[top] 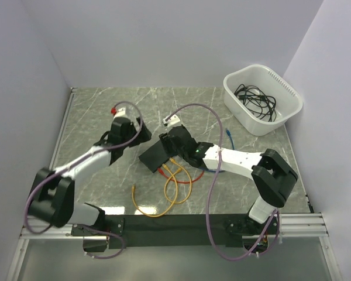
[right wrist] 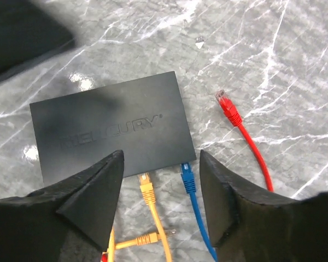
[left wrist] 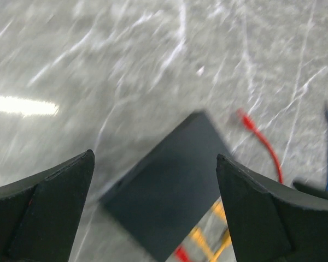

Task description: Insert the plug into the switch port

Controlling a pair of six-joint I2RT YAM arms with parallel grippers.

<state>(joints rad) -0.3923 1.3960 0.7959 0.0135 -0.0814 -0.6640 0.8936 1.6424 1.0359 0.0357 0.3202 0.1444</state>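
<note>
Four plugs (right wrist: pixel 187 177) at switch (right wrist: pixel 106 128) port edge; red plug (right wrist: pixel 228 106) apart on table (right wrist: pixel 295 65)

I count 1 switch (right wrist: pixel 109 131), 1 white tub (top: pixel 240 111), 4 coloured leads — two yellow cables (right wrist: pixel 147 191), blue cable (right wrist: pixel 188 180), red cable (right wrist: pixel 240 128) — black tangle (top: pixel 257 99) uncountable.

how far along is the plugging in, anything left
Done, apparently: blue plug, red plug and two yellow plugs sit against the switch, looking seated. In hand: nothing; left gripper and right gripper are open. Possibly left: another red plug lies loose on the table.
</note>
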